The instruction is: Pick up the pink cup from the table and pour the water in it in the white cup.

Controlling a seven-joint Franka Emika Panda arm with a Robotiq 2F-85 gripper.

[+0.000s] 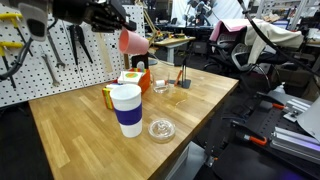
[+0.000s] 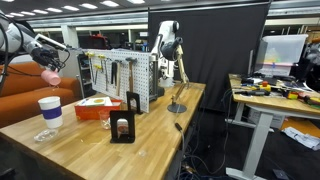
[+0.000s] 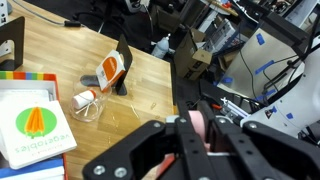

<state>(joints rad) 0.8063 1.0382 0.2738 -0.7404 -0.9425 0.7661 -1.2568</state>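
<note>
Bright, even overhead lighting comes from ceiling strip lamps [image 2: 100,6], seen at the far left in an exterior view. The table [image 1: 90,125] carries a soft sheen and only faint, short shadows, as at the foot of the white cup [image 1: 126,108]. In the wrist view, the near gripper [image 3: 198,140] and the pink cup [image 3: 199,120] are dark and blurred, while the far tabletop is sharper. All frames are coarse.

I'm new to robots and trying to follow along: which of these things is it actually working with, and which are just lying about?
In the job: the claw, shut on the pink cup; the white cup; the table.
Lying about: the clear glass dish; the orange box; the black stand; the pegboard.
</note>
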